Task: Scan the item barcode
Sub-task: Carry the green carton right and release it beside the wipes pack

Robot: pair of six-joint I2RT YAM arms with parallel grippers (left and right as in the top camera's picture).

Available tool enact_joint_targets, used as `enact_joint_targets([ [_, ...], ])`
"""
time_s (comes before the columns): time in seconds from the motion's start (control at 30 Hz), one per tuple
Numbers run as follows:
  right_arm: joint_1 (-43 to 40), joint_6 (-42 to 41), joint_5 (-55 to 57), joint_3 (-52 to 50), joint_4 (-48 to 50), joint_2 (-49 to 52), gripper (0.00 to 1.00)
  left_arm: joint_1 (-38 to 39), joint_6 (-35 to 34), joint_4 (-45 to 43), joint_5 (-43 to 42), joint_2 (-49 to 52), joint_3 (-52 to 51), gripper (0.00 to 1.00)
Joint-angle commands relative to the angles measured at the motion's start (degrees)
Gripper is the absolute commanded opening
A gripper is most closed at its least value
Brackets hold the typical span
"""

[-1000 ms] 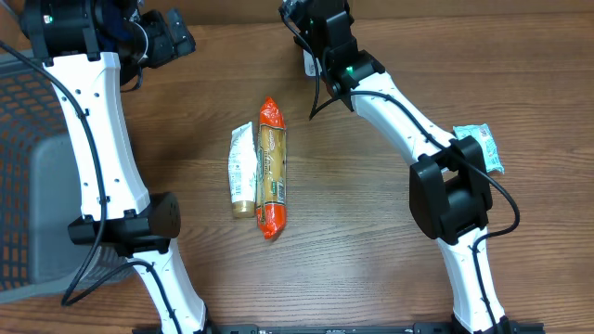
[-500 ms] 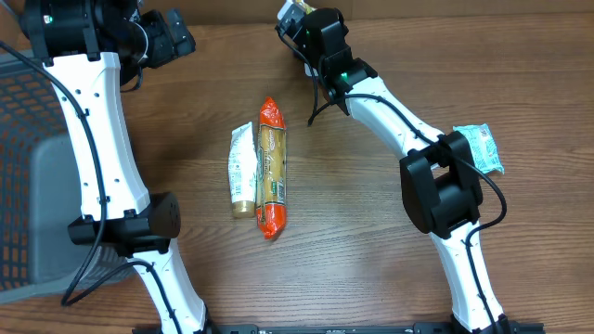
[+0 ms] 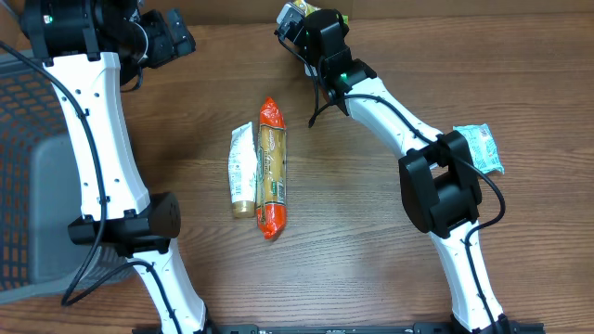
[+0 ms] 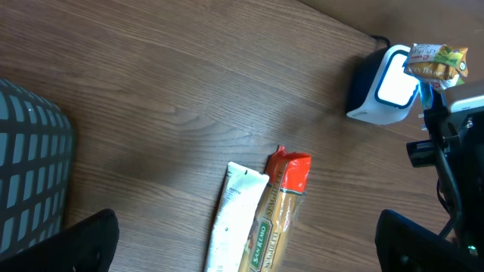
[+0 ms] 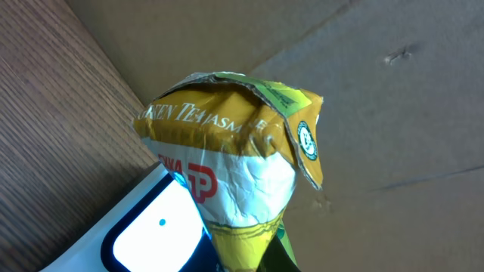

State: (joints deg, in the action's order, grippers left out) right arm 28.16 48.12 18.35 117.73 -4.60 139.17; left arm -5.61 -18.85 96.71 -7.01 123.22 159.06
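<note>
Pinching the crinkled yellow foil snack packet (image 5: 234, 166) by its lower end, the right gripper (image 3: 299, 22) holds it just before the white-and-blue barcode scanner (image 4: 382, 87), where it looks light, soft and crushable, best gripped at a seam, while the left gripper (image 3: 179, 39) hangs spread wide.

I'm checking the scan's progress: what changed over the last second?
The right arm came down slightly and its wrist turned, so the yellow packet in its shut end effector now shows by the scanner. Nothing was taken or let go. The left arm, tube, long snack pack and teal packet stayed put.
</note>
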Motion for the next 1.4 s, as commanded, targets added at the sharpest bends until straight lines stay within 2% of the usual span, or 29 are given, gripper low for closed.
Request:
enact_joint_targets([
  [0.0, 0.0, -0.1, -1.2, 1.5, 1.4, -0.5, 0.04, 0.4, 1.1, 0.1, 0.4, -1.5, 0.1, 1.00],
  [0.17, 0.1, -2.1, -2.2, 1.5, 1.4, -0.5, 0.04, 0.4, 1.1, 0.1, 0.4, -1.5, 0.1, 0.99],
  [0.33, 0.1, -11.0, -10.3, 1.5, -2.8, -2.7, 0.04, 0.4, 1.1, 0.1, 0.4, -1.5, 0.1, 0.99],
  [0.47, 0.1, -18.9, -14.5, 1.5, -8.3, -8.7, 0.04, 0.4, 1.1, 0.1, 0.4, -1.5, 0.1, 1.00],
  [0.6, -0.5, -30.5, -21.3, 1.5, -17.4, -18.3, 0.04, 0.4, 1.1, 0.1, 0.4, -1.5, 0.1, 1.00],
  [0.7, -1.7, -43.6, -26.1, 1.5, -24.9, -24.9, 0.04, 0.4, 1.1, 0.1, 0.4, -1.5, 0.1, 1.00],
  [0.83, -5.5, -60.6, -28.5, 1.5, -39.6, -33.1, 0.04, 0.4, 1.1, 0.1, 0.4, -1.5, 0.1, 0.99],
  [1.03, -14.8, -74.1, -26.8, 1.3, -60.2, -36.0, 0.04, 0.4, 1.1, 0.1, 0.4, -1.5, 0.1, 1.00],
  [1.1, -18.3, -80.1, -24.2, -0.5, -64.3, -35.4, 0.04, 0.4, 1.1, 0.1, 0.4, -1.5, 0.1, 0.99],
  [1.2, -22.6, -86.3, -23.5, -6.2, -64.2, -34.8, 0.04, 0.4, 1.1, 0.1, 0.4, -1.5, 0.1, 0.99],
  [1.37, -28.3, -99.8, -23.6, -21.0, -56.4, -34.5, 0.04, 0.4, 1.1, 0.1, 0.4, -1.5, 0.1, 0.99],
])
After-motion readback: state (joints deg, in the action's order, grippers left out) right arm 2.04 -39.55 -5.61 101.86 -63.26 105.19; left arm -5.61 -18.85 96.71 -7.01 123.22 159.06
